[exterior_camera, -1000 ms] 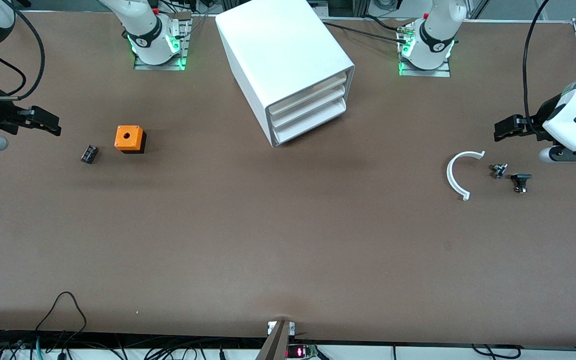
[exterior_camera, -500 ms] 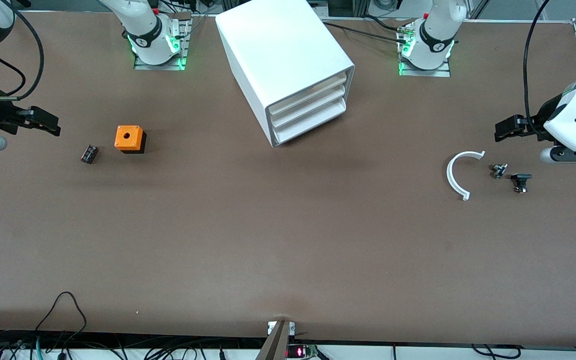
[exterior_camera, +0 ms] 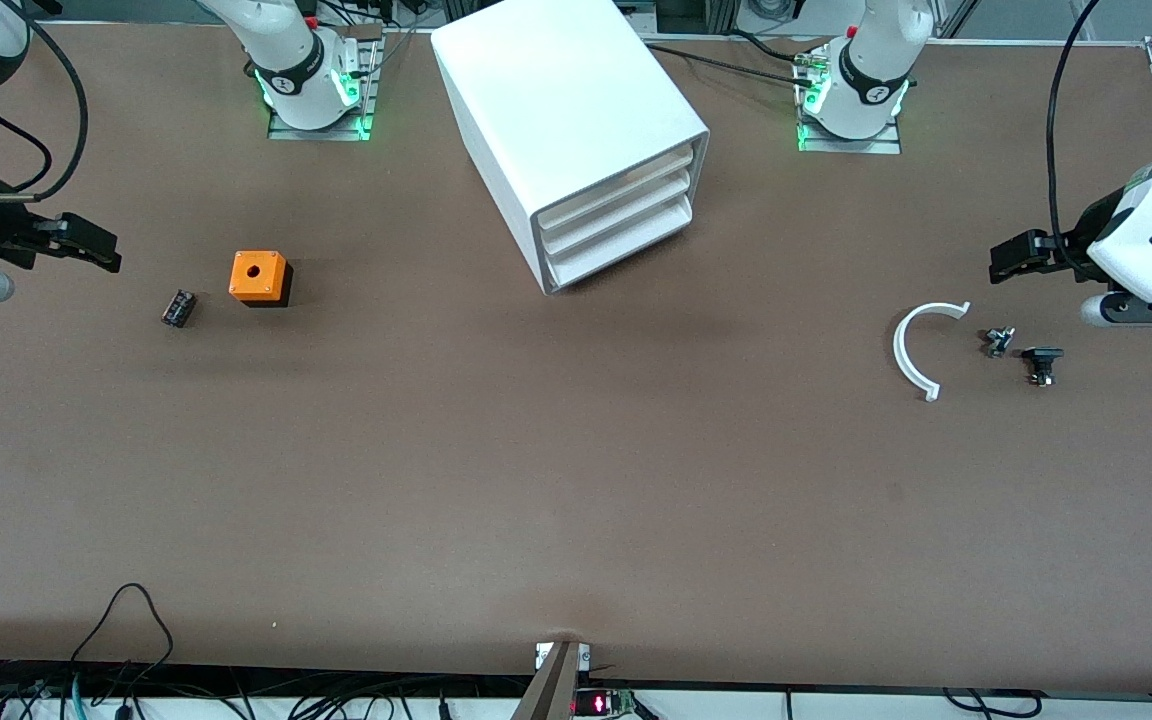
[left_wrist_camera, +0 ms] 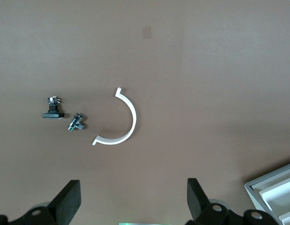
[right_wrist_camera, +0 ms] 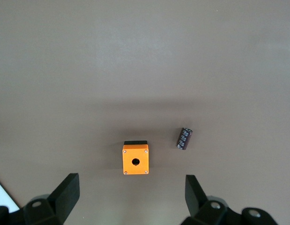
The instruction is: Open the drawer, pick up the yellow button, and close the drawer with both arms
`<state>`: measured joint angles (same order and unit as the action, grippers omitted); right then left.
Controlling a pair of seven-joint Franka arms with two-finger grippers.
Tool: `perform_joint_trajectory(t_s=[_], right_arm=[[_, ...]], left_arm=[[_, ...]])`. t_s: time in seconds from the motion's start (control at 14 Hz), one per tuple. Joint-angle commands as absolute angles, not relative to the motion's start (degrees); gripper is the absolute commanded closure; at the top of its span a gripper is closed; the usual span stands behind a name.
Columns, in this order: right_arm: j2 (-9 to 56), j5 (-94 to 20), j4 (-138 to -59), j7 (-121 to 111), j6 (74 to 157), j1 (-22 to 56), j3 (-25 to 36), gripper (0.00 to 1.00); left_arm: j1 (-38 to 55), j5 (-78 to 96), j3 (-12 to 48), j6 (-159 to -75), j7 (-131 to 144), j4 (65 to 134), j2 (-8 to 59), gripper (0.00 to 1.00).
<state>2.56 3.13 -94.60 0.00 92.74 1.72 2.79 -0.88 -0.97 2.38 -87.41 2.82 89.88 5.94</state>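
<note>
Nothing has shifted over the last second: our right hand (exterior_camera: 86, 243), fingers wide, waits above the table (exterior_camera: 576, 480) by the orange cube (exterior_camera: 259, 277). The drawer (exterior_camera: 621, 182) stays shut, the button in view. Our left hand (exterior_camera: 1021, 256), also spread, hovers near the white arc (exterior_camera: 911, 350). The task has not begun.

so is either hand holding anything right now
No. The left hand and right hand are both open and empty, above bare table.
</note>
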Motion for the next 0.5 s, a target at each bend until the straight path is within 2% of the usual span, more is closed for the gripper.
perform_joint_trajectory(t_s=[0.0,0.43], right_arm=[[2.3,3.3,-94.7,1.0,92.8,1.6,2.5,0.0],[2.5,3.3,-94.7,0.8,92.8,1.6,2.5,0.0]], left_arm=[[-1.1,-1.9,2.5,-87.4,1.9,89.2,6.2,0.0],[-1.1,-2.0,2.5,-87.4,1.9,89.2,6.2,0.0]])
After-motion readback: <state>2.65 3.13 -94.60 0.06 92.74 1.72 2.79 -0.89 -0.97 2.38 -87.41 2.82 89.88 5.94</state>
